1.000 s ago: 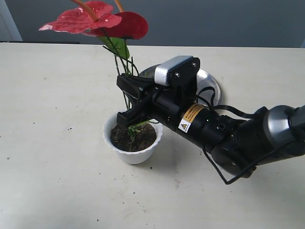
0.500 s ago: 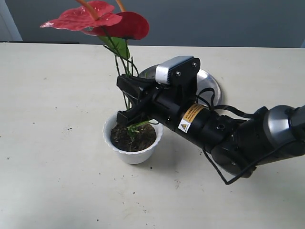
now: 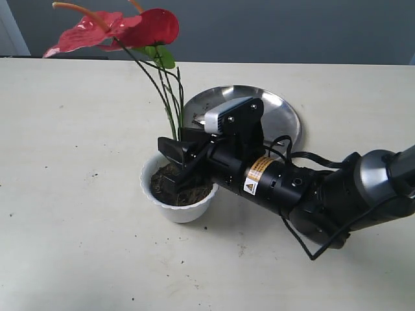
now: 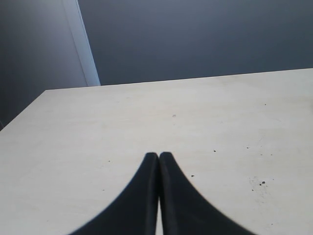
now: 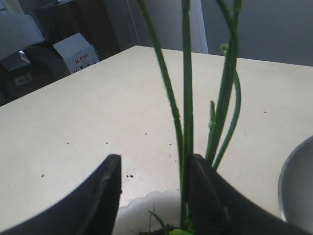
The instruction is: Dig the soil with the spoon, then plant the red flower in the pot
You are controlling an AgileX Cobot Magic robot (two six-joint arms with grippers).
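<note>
Right tool (image 3: 176,167) is hanging low over the pot (image 3: 181,210), its jaws spread apart and pinching nothing. In the right wrist view the tool (image 5: 154,159) is showing a clear gap between its two dark fingers (image 5: 105,196). The green stems (image 5: 187,98) are rising right at the inner edge of one finger, with the rest of the gap free; cannot tell if they are touching it.

The red flower (image 3: 152,27) is standing in the pot. Its thin stems (image 3: 170,97) are running up from the soil (image 3: 198,192) and leaning a little toward the left of the exterior view, with the red blooms and a green leaf well above the tool. The tool is sitting at the base of the stems, just above the soil and inside the scalloped rim (image 5: 146,205).

The white pot is sitting upright on the bench (image 3: 78,129), soil dark and filling it near the rim. A round steel plate (image 3: 279,113) is lying flat just behind the pot, partly hidden by the right arm; its edge (image 5: 296,186) is showing in the right wrist view too. A few dark crumbs (image 5: 129,175) are lying on the bench near the pot.

Left tool (image 4: 159,155) is staying clear of all this — fingers pressed together, nothing between them, over bare bench (image 4: 195,112).
</note>
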